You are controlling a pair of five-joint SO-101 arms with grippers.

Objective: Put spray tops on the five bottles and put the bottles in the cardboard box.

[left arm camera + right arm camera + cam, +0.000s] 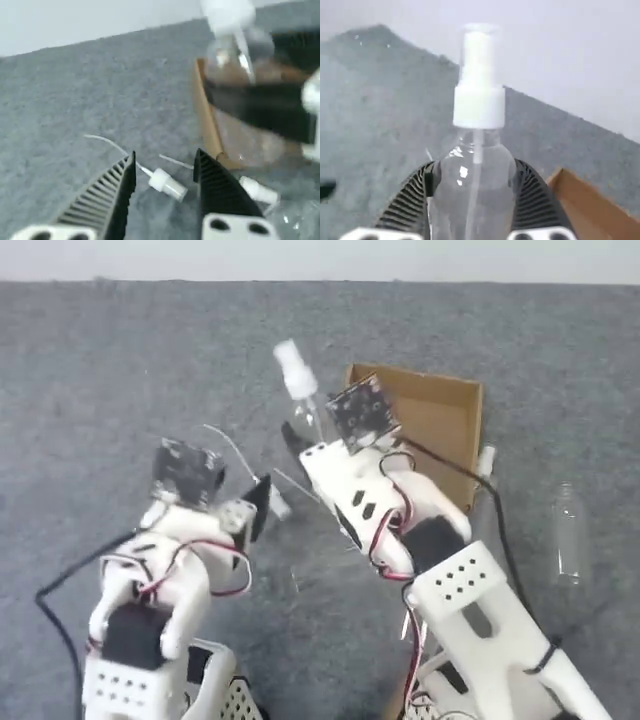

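My right gripper (475,170) is shut on a clear bottle (472,195) that carries a white spray top (479,102). In the high view this bottle (300,390) is held upright just left of the cardboard box (445,405), with the right gripper (300,432) around its body. My left gripper (165,156) is open well above the carpet. A loose white spray top (167,183) with its thin tube lies beyond the fingertips, and the high view shows the left gripper (262,502) beside that spray top (279,506). A second loose spray top (257,190) lies nearby.
An uncapped clear bottle (568,535) lies on the grey carpet right of the box. Another white-capped bottle (487,462) rests against the box's right wall. The right arm's black cable (500,510) runs across the box side. Open carpet stretches to the far left.
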